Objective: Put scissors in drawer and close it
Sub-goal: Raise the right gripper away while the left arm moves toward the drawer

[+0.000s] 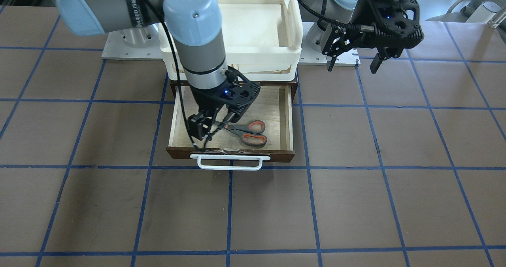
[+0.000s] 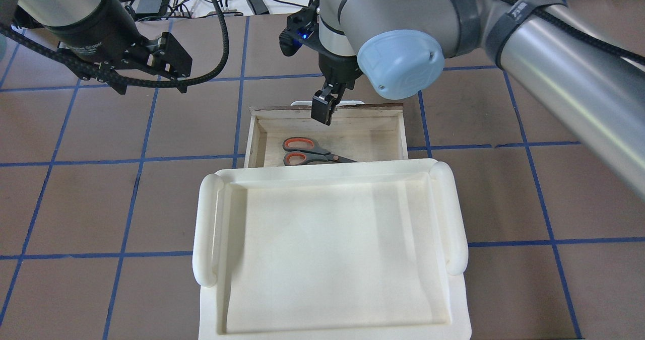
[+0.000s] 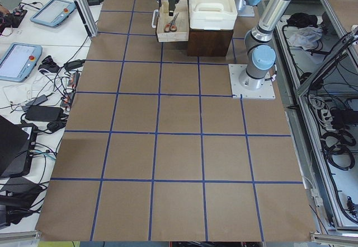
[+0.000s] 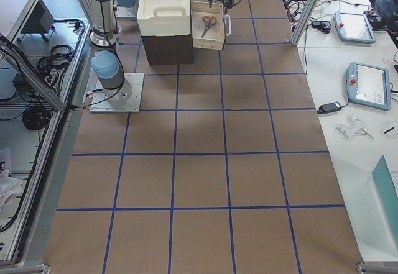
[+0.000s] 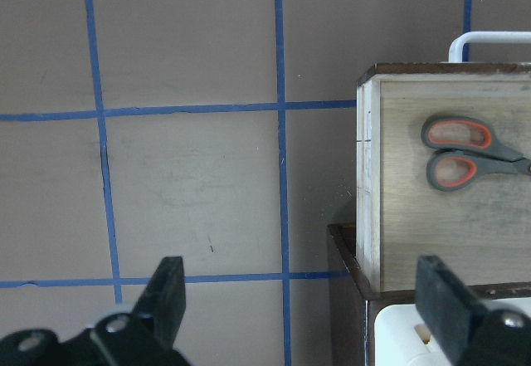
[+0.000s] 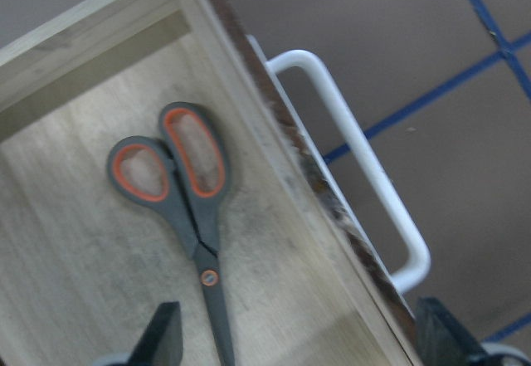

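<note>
the scissors (image 1: 247, 132) lie flat in the open drawer (image 1: 231, 155), near the middle of the bench. the right gripper (image 1: 206, 127) hangs wide and empty above them; better to lift it clear, then push the drawer front squarely toward the bench's robot-side edge. the left gripper (image 1: 353, 63) is also wide.

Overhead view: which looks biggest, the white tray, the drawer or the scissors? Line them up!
1. white tray, though it sits nearest the camera.
2. drawer, partly hidden under the tray.
3. scissors, lying inside the drawer.
</note>
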